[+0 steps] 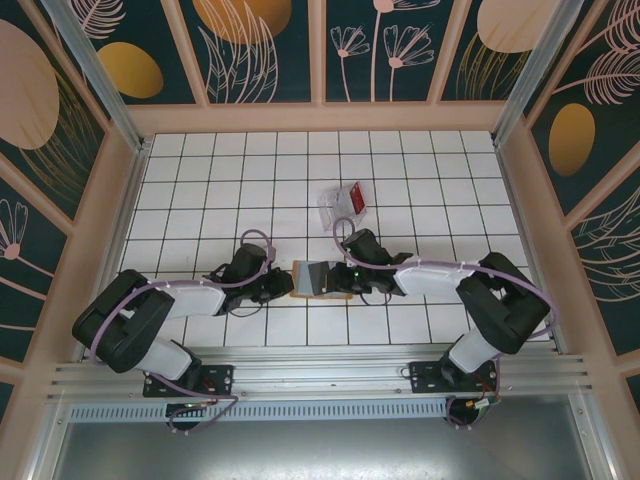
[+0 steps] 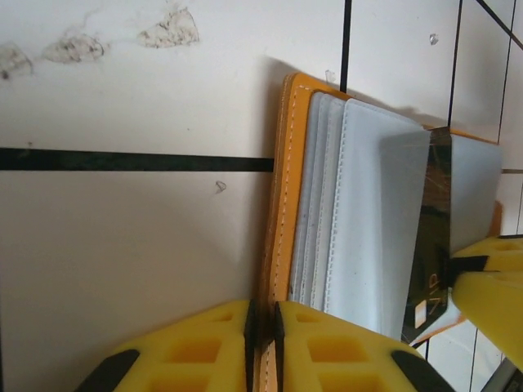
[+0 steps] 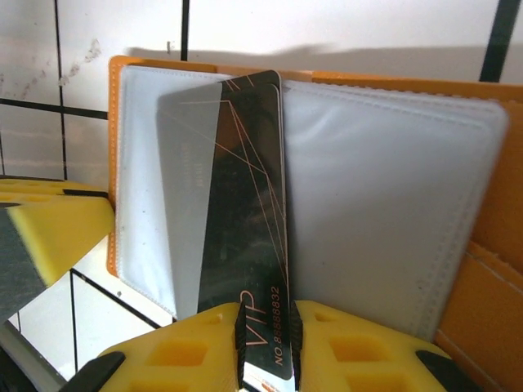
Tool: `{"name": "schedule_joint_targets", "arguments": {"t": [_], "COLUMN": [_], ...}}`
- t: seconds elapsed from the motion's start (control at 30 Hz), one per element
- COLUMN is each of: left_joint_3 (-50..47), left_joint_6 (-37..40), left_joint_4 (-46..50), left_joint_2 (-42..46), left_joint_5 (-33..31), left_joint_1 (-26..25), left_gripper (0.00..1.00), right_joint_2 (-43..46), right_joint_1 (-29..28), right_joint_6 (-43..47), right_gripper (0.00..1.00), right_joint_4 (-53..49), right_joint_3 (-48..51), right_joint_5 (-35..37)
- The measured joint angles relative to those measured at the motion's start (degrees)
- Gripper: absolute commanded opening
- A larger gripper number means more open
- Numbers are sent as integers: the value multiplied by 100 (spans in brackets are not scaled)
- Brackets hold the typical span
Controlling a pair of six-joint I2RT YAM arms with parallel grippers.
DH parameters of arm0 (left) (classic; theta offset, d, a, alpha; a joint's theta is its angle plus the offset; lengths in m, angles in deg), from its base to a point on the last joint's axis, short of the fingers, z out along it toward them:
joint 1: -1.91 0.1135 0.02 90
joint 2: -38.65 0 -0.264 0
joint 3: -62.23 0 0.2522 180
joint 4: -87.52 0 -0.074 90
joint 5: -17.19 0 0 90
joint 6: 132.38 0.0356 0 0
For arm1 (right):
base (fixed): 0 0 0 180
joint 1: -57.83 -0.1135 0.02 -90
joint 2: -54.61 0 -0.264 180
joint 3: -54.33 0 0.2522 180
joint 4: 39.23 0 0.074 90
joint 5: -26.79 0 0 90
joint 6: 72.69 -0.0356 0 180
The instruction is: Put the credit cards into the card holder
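Note:
The orange card holder [image 1: 312, 278] lies open on the tiled table between both arms, grey lining up. My left gripper [image 2: 263, 336] is shut on its stitched orange edge [image 2: 286, 204]. My right gripper [image 3: 265, 347] is shut on a black credit card [image 3: 245, 220] marked "VIP". The card's far end sits under a translucent grey pocket [image 3: 176, 163] of the card holder [image 3: 482, 212]. In the left wrist view the same black card [image 2: 431, 237] slants over the lining beside a right finger [image 2: 490, 286]. A red credit card [image 1: 355, 199] lies farther back.
The red card rests on or in a clear plastic case [image 1: 332, 208] behind the card holder. A yellow finger [image 3: 49, 237] of the left gripper appears at the left of the right wrist view. The white tiled table [image 1: 200, 180] is walled by a wooden frame.

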Motion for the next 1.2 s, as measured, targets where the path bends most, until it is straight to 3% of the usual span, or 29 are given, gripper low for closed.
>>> {"name": "schedule_joint_targets", "arguments": {"t": [0.37, 1.2], "left_joint_3": [-192, -282], "left_joint_6": [-190, -212], "left_joint_4": [-341, -608], "left_joint_2": [-20, -81], "left_joint_5": [15, 26], "left_joint_1": [-11, -11], "left_gripper": [7, 7], "right_joint_2": [442, -549], "right_joint_1": [-533, -675], "right_joint_6": [-87, -450], "right_gripper": [26, 25], "right_joint_4": [-111, 763], "right_joint_3": [133, -122], "right_joint_5": [2, 184]}}
